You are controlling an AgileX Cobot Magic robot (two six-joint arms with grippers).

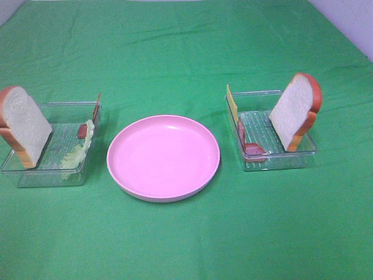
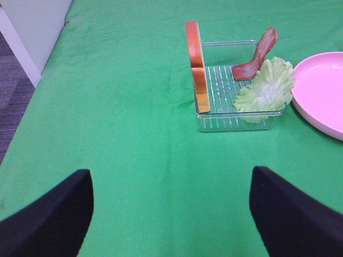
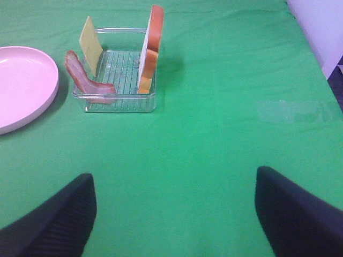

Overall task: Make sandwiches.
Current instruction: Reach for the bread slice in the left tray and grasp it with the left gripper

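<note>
Up close on the wrist cams, the left gripper and right gripper gape wide, holding nothing, over green cloth. Well ahead of the left sits a clear ridged tray with upright bread, frilly lettuce, curled bacon; ahead of the right, a second tray with a bread slice, thin cheese, a bacon strip. Only the overhead cam shows the whole pink plate between them.

1. A wrinkled green cloth covers the whole tabletop under soft, even light.
2. A pale wall meets the far right corner.
3. Dark grey floor shows beyond the table's edge, past a white panel.
</note>
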